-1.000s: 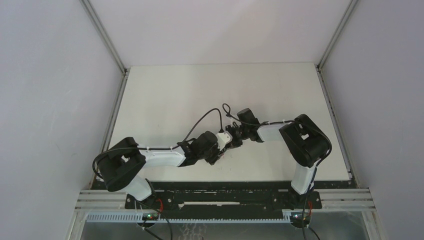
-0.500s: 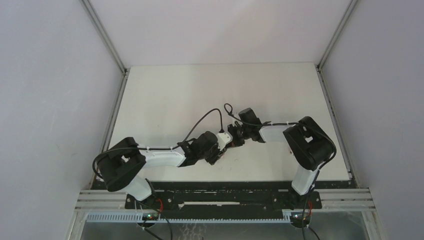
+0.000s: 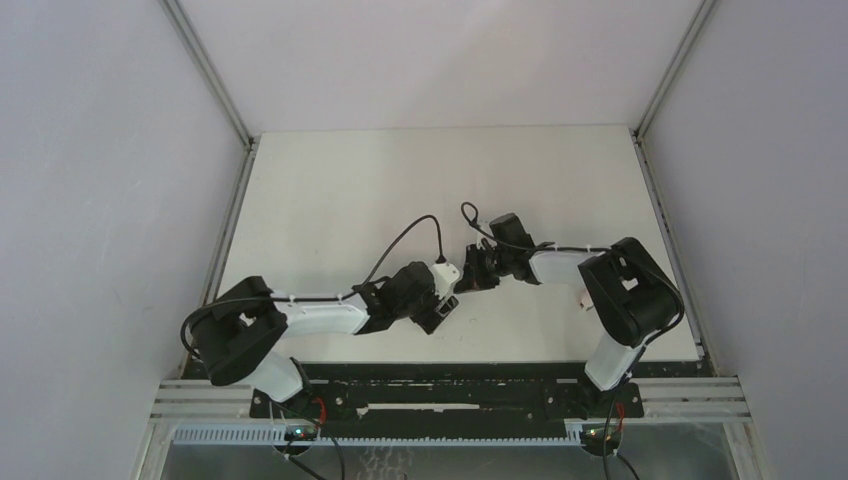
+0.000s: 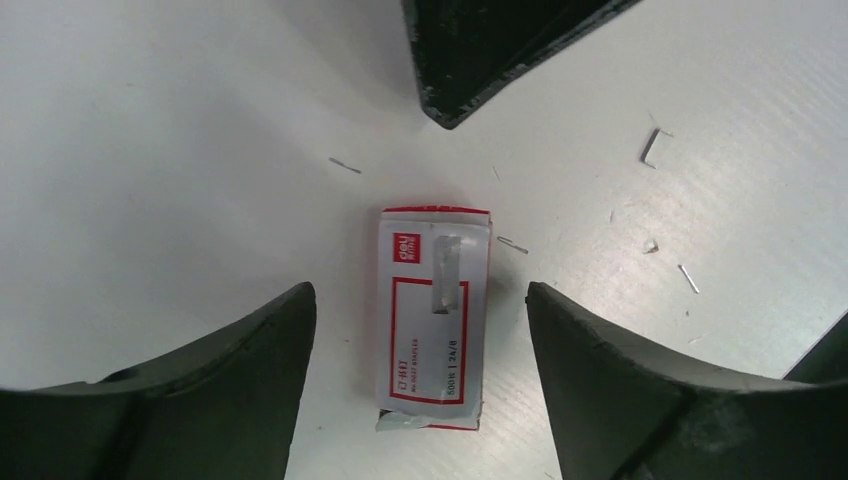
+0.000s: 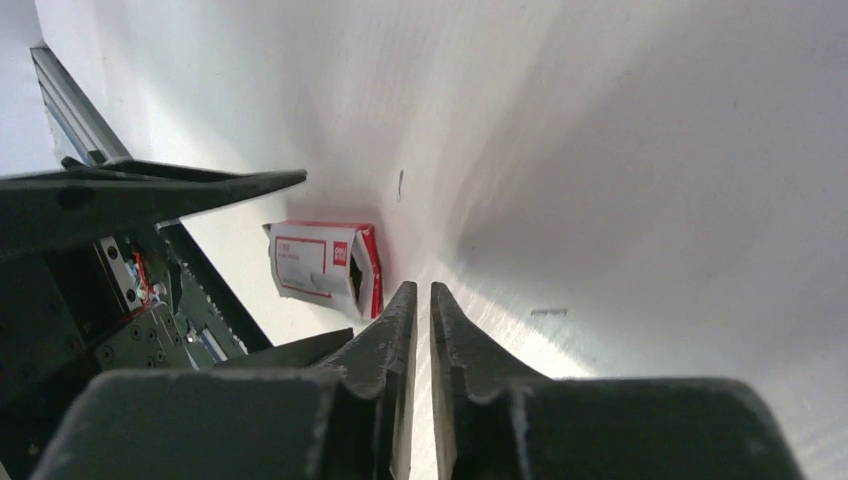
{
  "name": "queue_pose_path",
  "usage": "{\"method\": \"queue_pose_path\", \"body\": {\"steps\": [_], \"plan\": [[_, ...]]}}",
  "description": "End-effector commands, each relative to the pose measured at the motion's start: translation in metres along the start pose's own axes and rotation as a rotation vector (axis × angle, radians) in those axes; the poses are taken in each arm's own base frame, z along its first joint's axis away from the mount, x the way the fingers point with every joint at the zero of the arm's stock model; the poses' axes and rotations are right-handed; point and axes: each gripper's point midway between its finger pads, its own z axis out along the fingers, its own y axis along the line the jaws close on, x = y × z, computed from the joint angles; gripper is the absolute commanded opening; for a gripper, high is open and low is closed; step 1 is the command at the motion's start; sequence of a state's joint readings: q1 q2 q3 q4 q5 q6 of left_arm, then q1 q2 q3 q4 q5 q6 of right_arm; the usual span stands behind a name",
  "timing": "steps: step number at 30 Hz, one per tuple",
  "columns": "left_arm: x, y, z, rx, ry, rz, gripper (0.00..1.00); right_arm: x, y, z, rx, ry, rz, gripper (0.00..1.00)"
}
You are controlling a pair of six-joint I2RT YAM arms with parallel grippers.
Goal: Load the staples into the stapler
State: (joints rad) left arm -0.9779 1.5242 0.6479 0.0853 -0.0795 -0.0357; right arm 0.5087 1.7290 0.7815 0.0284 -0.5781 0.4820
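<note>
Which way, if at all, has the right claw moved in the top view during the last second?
Yes. In the top view the right claw has shifted slightly to the right, toward the table's right edge.

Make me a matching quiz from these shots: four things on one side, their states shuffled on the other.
Things:
1. staple box
2. left gripper
3. right gripper
4. loose staples

States:
A. shut, fingers almost together
B. scattered on the table
C. lying flat, red-bordered label up
D. open, one finger on each side of the box, not touching it

Pairs: 1-C, 2-D, 3-A, 4-B
</note>
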Motion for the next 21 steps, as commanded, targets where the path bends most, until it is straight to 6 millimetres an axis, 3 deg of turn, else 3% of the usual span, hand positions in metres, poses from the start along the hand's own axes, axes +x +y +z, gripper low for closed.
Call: {"method": "queue_pose_path", "body": {"steps": [1, 6, 9, 15, 21], "plan": [[-0.031, 0.010, -0.018, -0.071, -0.130, -0.090, 0.84, -0.015, 0.015, -0.021, -0.033, -0.071, -0.053, 0.13], [-0.047, 0.032, -0.056, -0.205, -0.246, -0.378, 0.87, -0.018, 0.018, -0.028, -0.014, -0.102, -0.094, 0.27], [-0.038, 0.035, -0.072, -0.210, -0.250, -0.564, 0.84, -0.012, 0.022, -0.022, -0.009, -0.091, -0.133, 0.33], [-0.002, 0.018, -0.075, -0.055, -0.189, -0.926, 0.72, -0.006, 0.031, -0.012, -0.034, -0.075, -0.149, 0.44], [0.008, 0.010, -0.073, 0.016, -0.198, -1.072, 0.65, 0.002, 0.036, -0.002, -0.044, -0.048, -0.146, 0.45]]}}
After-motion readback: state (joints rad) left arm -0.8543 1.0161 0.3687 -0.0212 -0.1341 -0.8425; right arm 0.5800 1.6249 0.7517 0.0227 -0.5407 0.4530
